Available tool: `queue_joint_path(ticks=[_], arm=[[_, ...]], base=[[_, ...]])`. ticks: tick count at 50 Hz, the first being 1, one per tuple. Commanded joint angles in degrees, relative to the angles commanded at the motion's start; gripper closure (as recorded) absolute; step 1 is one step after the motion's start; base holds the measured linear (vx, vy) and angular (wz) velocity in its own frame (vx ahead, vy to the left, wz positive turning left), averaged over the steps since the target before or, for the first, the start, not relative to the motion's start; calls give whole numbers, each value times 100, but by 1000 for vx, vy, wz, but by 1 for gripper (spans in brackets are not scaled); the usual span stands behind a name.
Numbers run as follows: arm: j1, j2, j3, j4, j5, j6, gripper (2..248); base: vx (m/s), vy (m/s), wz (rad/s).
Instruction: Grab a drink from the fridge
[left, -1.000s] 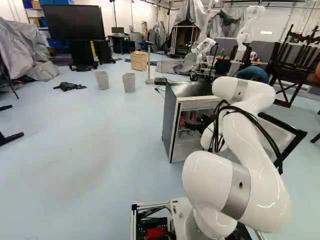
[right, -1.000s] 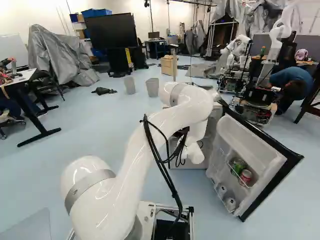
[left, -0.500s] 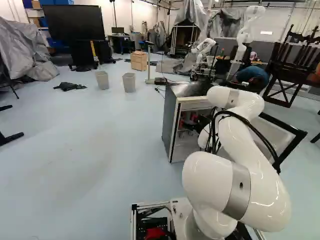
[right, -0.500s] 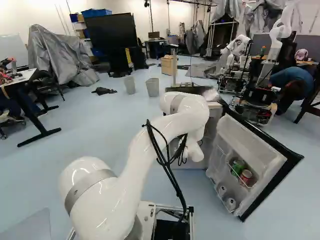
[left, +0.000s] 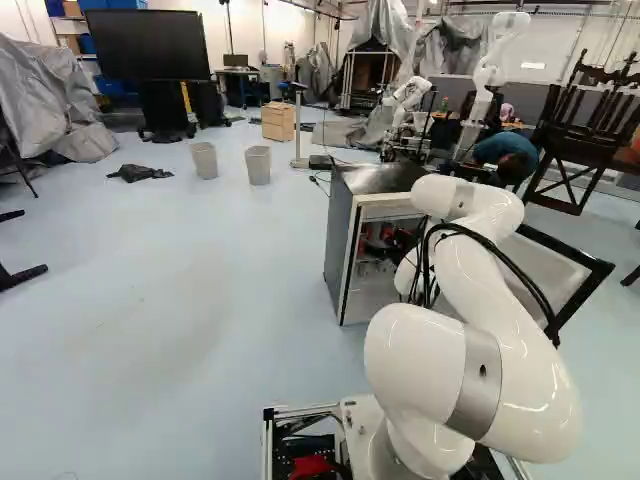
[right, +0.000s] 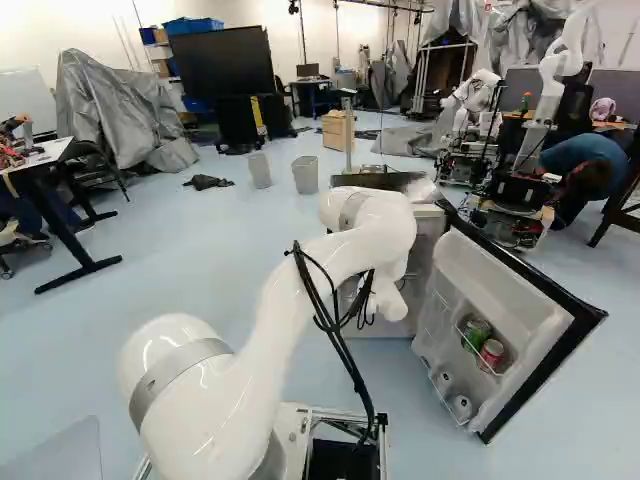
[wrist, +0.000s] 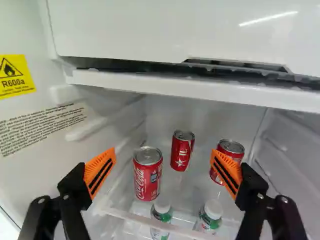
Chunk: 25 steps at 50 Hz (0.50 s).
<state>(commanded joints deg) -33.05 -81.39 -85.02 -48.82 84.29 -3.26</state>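
Note:
At the fridge opening in the left base view is my gripper (left: 405, 240), mostly hidden by the arm. The fridge (left: 340, 240) stands with its door (right: 500, 310) swung wide. In the wrist view the gripper (wrist: 163, 172) is open, nothing gripped. Ahead of it, red cans stand on the shelf: a nearer one (wrist: 148, 175) toward the finger by the labelled wall, one farther back (wrist: 182, 151) between the fingers' lines, and another (wrist: 230, 157) partly hidden behind the other finger. Two white-capped bottles (wrist: 161, 215) (wrist: 210, 216) stand below the shelf's front rail.
A white compartment (wrist: 190, 30) with a ledge spans above the cans. The labelled side wall (wrist: 30, 120) is close beside one finger. Door racks hold a green can (right: 477, 331) and a red can (right: 491, 353). Two grey bins (left: 258, 165) and another robot (right: 550, 80) stand farther off.
The arm has lowered and drawn back slightly toward its base, mostly in the earlier half second. The fridge, its door and the base have stayed put.

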Motion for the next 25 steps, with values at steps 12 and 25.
queue_joint_path(ticks=[12,25], arm=[[0,-21,-17,0,0,-90,3],[-2,-237,-196,0,0,-93,3]], base=[[0,0,0],[0,0,0]])
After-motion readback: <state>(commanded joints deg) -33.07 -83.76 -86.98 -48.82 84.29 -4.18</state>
